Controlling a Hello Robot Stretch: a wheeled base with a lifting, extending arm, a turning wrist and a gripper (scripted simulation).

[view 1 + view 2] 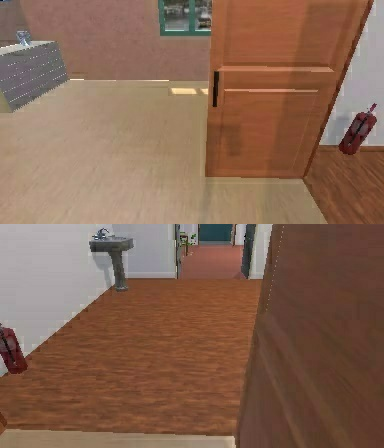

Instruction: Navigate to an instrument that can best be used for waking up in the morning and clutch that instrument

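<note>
Alarm clock: where it stands cannot be told from these two views, nor can its look, and the gripper's state, whether it grasps anything or not, cannot be told either. In the forward view a tall brown wooden door (275, 90) stands close ahead on the right, with a dark upright handle (216, 88) at its left edge, and blocks the way on that side. Just right of it a red fire extinguisher (358, 130) hangs low on a white wall, above a patch of darker reddish floor (350, 190). Left of the door, pale wood floor (100, 150) runs to a dull pink wall with a green-framed window (185, 15). A grey chest of drawers (30, 72) stands at the far left, with a small bluish thing (22, 40) on top that is too small to name. In the arm side view a second brown door (320, 354) stands along the right side, the extinguisher (10, 349) sits at the left edge, and reddish floor (150, 344) stretches to a grey pedestal sink (115, 254) against the white wall, near a far doorway (215, 249).
</note>
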